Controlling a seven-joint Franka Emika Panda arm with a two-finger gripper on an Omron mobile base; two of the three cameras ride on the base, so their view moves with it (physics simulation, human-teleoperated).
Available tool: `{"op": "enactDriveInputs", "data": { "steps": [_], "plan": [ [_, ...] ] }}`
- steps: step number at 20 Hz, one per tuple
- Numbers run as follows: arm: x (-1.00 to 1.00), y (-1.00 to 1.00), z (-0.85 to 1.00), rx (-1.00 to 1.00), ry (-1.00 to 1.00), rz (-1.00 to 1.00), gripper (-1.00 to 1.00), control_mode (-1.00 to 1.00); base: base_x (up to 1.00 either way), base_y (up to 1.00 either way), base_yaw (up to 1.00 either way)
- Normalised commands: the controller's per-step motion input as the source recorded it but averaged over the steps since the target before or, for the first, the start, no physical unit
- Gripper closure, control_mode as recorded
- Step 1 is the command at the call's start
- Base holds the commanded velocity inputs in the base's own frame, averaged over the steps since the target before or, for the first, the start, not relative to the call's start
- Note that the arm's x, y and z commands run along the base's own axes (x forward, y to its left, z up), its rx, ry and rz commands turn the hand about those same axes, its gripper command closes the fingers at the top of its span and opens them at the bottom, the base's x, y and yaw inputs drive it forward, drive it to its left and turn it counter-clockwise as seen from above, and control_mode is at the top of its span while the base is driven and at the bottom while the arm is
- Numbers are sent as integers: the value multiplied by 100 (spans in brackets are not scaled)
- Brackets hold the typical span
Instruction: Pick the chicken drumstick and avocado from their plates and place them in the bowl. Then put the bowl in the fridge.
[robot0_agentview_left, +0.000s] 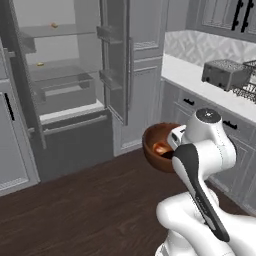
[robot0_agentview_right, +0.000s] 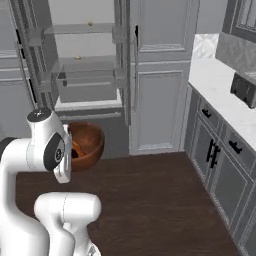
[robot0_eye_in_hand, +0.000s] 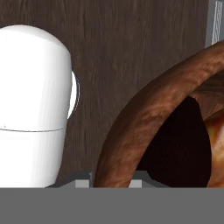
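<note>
Fridge: one tall grey fridge (robot0_agentview_left: 65, 85) stands open at the far left, its pale interior and glass shelves on show; in the right base view it (robot0_agentview_right: 85, 65) sits far and left of centre, straight beyond the arm.
Fridge doors: two panelled doors, one on each side, swing out toward us, edge-on, with bins on their inner faces; the right base view shows a black bar handle on the grey panel beside them.
Floor: dark wood planks (robot0_agentview_right: 160, 200) run from the fridge to the near edge, and the hand view looks straight down on them past the bowl's rim.
Counter: a pale counter (robot0_agentview_left: 200, 82) runs along the right wall over grey drawers.
Toaster: one grey toaster (robot0_agentview_left: 225, 74) sits on that counter; the left base view gives it whole, the right base view catches just a dark corner of it.
Bowl: one reddish-brown bowl (robot0_agentview_left: 159, 147) hangs in the air above the floor, near the arm and well short of the fridge; from the right base view it (robot0_agentview_right: 87, 142) tilts its mouth toward the arm.
Gripper: the gripper (robot0_eye_in_hand: 111, 181) is pinched narrow on the bowl's rim, which fills the hand view as a thick brown arc (robot0_eye_in_hand: 144, 118).
Drumstick: one orange-brown chicken drumstick (robot0_agentview_left: 161, 148) lies inside the bowl; the hand view shows an orange patch at its right edge.
Avocado: a dark mass in the bowl's hollow, too murky to call.
Shelf items: two small yellowish specks (robot0_agentview_left: 53, 25) on the fridge shelves, too small to name.
</note>
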Motion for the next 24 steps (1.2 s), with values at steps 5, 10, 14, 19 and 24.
{"op": "enactDriveInputs", "data": {
  "steps": [5,10,14,19,24],
  "plan": [
    [0,0,0,0,0,0,100,100,100,-10,44],
    [0,0,0,0,0,0,100,100,100,0,15],
    [0,0,0,0,0,0,100,100,100,0,1],
    [0,0,0,0,0,0,100,100,100,0,19],
    [0,0,0,0,0,0,100,100,100,0,19]
  ]
}}
